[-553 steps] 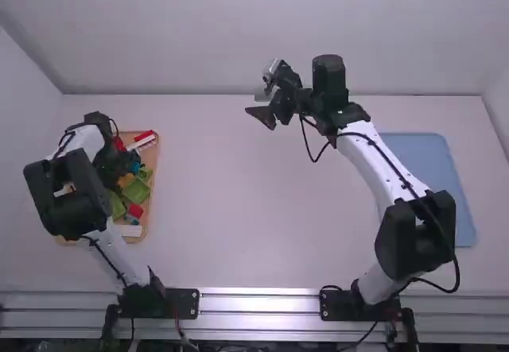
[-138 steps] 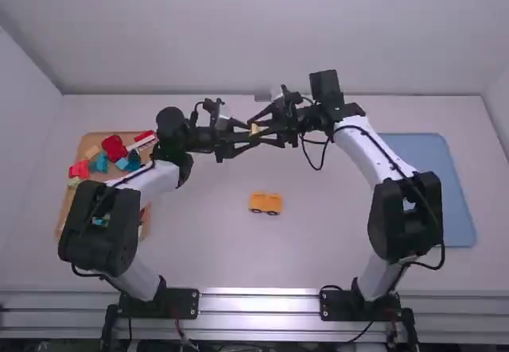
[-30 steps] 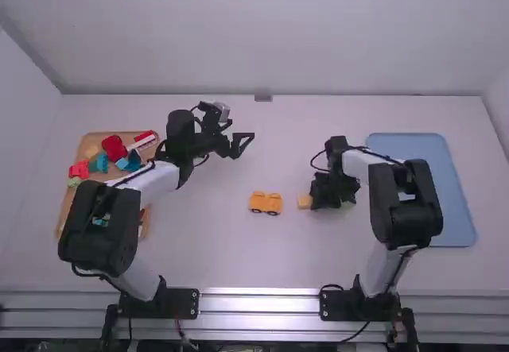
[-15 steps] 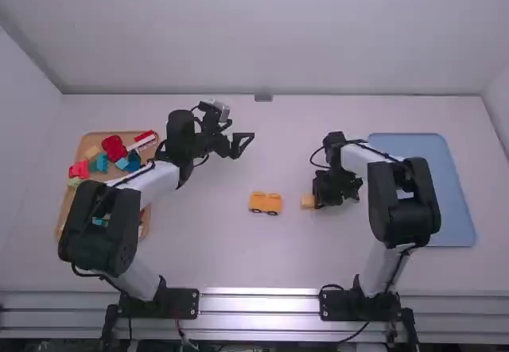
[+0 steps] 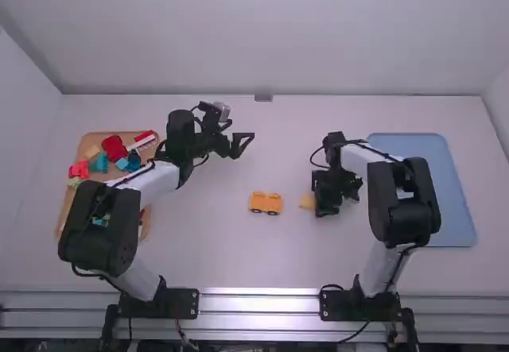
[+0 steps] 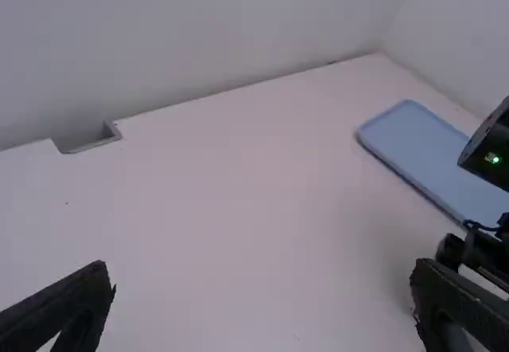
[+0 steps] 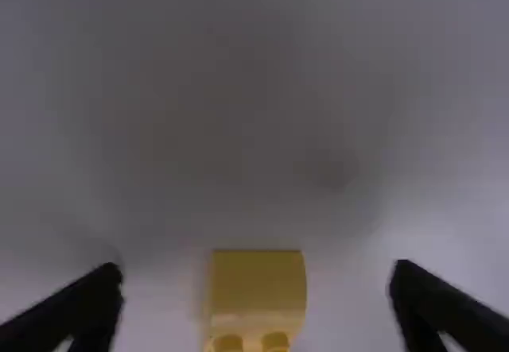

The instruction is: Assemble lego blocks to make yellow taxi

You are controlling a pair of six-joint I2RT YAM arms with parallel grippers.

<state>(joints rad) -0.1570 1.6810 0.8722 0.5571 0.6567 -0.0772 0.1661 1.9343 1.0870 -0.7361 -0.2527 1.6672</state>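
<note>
With twelve at the far edge of the table (image 5: 231, 257), the blue tray (image 5: 449, 209) lies at three o'clock and the wooden tray (image 5: 89, 140) at nine. The left tool (image 6: 262, 271), its fingers spread, hangs at about eleven, out of the way, and is best left there. The right tool (image 7: 257, 272) is low at about three, nearer the middle than the blue tray, its fingers spread too, with nothing pinched. Near the centre sits the yellow car (image 5: 265, 203), wheels towards six. The small yellow block (image 7: 256, 292) rests apart from it, at the car's three o'clock and between the right tool's open fingers

The step in hand looks like letting go of that block, beside the car. To do it well, let the block rest on the table before opening, free both pads from its flat sides, and open slowly, since so light a piece could skid or twist. Then lift the empty tool straight up, clear of the car
</note>
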